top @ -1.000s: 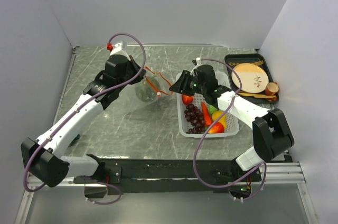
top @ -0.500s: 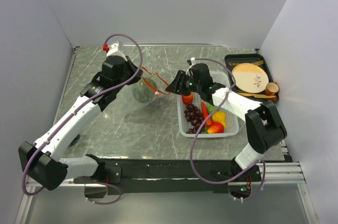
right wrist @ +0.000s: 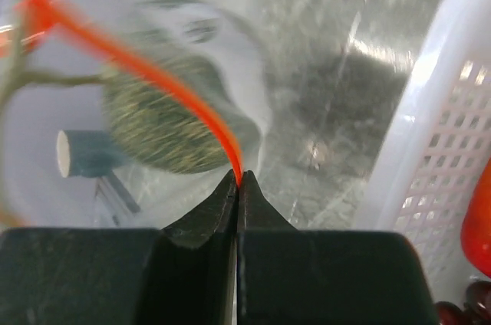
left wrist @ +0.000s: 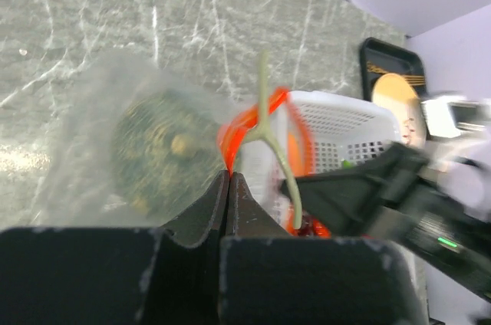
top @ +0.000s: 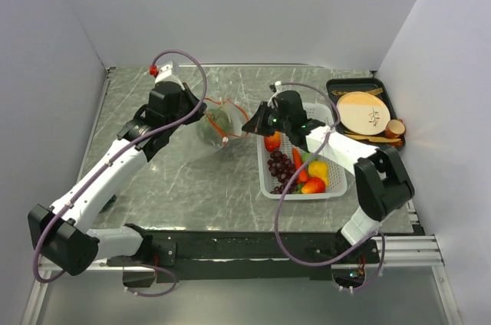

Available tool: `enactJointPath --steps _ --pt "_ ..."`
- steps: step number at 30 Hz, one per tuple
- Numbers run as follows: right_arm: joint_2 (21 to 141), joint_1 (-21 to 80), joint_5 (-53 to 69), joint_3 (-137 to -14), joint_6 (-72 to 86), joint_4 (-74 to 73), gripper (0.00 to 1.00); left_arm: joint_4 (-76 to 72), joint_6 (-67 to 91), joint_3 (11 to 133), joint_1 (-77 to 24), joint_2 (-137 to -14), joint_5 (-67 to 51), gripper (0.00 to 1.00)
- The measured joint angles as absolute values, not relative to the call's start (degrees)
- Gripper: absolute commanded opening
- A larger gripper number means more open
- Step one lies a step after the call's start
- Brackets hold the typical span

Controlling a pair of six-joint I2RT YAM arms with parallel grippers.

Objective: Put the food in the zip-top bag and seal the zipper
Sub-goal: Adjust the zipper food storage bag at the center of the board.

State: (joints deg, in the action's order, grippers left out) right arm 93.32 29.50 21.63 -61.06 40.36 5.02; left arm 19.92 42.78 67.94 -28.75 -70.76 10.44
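Blur smears both wrist views. Right gripper (right wrist: 238, 179) is clenched on the zipper (right wrist: 153, 72), whose orange strip runs out from the tips and off the left edge of that view. Left gripper (left wrist: 229, 179) is pinched tight too, apparently on the bag (left wrist: 92, 110) at its mouth, though film and blur hide the exact contact. The bag lies mid-tabletop (top: 199, 179), toward the far edge, just left of the basket (top: 268, 187). A green fruit (top: 215, 120) shows inside it through the plastic. From above, both sets of fingers cover part of the bag's mouth. Grapes (top: 281, 168), tomato (top: 272, 142), carrot (top: 298, 162), a yellow piece (top: 318, 169) and a red piece (top: 313, 185) lie in the basket, whose far end the right arm crosses and partly hides. At the far right corner a tray (top: 335, 86) holds a disc (top: 363, 112), its dark marking too small to read, and a cup (top: 395, 127).
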Motion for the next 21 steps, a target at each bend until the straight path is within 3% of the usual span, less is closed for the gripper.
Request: enactJointPath --steps 5,10,15,21 --pt "88.0 29.5 20.6 -61.6 38.1 7.4 0.04 20.2 42.8 67.9 -28.2 -75.6 8.2 0.01" --pt "90.4 29.5 21.4 -65.8 37.0 6.3 0.07 22.2 42.8 68.9 -28.2 -82.6 3.6 0.01" --pt "91.9 29.5 21.0 -67.6 35.8 4.0 0.08 21.6 42.9 68.4 -28.3 -81.3 1.5 0.01" --pt "95.0 29.6 17.6 -72.8 33.5 -2.4 0.32 19.7 42.8 66.6 -28.4 -74.7 3.2 0.01"
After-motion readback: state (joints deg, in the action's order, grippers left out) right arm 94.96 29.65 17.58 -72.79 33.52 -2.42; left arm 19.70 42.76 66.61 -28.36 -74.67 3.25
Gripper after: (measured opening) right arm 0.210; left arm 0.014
